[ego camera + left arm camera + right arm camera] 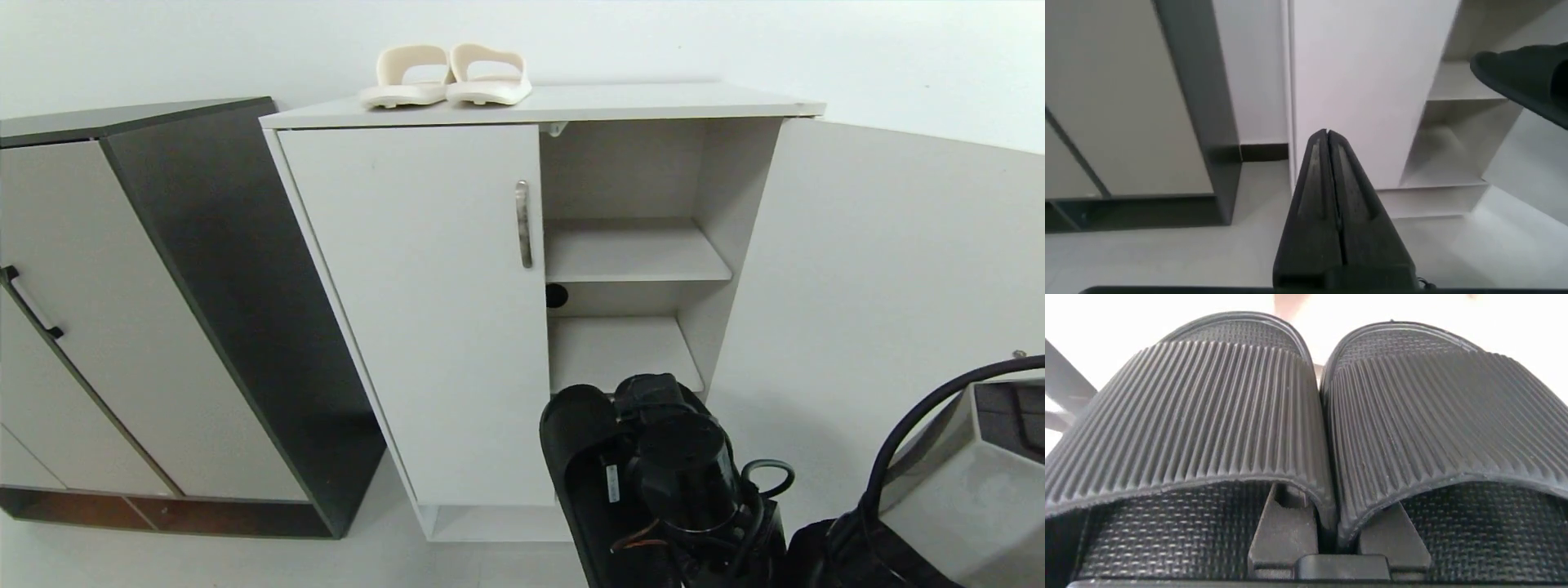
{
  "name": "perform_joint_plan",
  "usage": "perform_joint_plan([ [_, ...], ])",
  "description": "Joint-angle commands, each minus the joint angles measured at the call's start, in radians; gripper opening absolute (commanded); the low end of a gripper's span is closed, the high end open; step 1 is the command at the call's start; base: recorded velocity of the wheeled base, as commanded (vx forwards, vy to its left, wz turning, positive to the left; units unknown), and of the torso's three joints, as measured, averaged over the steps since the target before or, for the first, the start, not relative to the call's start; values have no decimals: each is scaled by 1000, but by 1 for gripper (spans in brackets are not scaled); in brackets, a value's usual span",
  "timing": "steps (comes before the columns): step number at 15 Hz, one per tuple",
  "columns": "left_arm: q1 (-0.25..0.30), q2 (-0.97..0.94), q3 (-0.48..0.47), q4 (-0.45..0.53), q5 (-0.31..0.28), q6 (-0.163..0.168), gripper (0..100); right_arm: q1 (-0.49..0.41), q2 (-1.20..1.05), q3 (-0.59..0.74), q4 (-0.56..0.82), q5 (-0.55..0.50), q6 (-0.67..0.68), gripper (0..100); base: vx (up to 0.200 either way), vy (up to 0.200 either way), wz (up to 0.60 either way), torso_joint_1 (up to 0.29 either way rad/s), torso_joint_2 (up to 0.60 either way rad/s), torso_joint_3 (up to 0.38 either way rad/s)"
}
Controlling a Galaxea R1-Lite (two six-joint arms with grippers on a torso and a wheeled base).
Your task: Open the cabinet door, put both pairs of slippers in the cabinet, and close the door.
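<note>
The white cabinet (408, 310) has its left door shut, with a metal handle (523, 224). Its right half stands open, showing two bare shelves (637, 253). A beige pair of slippers (446, 76) rests on the cabinet top. My right gripper (1335, 535) is shut on the black pair of slippers (1306, 425), its fingers (1282, 531) pinching the two inner edges together. In the head view this black pair (575, 457) hangs just in front of the lower shelf (624, 351). My left gripper (1328, 139) is shut on nothing, well above the floor and facing the cabinet's left door.
A dark grey cabinet with beige doors (204, 286) stands close against the white cabinet's left side. A wide grey panel (882, 269) spreads to the right of the open compartment; it may be the swung-out door. Pale floor (1167, 253) lies in front.
</note>
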Motion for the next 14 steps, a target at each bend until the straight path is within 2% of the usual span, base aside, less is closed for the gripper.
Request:
perform_joint_plan([
  [1, -1, 3, 0, 0, 0, 0, 0, 2, 9, -12, 18, 2, 15, 0, 0, 0, 0, 0, 0, 0],
  [4, 0, 3, 0, 0, 0, 17, 0, 5, 15, -58, 74, -1, 55, 0, 0, 0, 0, 0, 0, 0],
  [14, -1, 3, 0, 0, -2, 11, 0, -70, 60, -112, 127, -1, 85, 0, 0, 0, 0, 0, 0, 0],
])
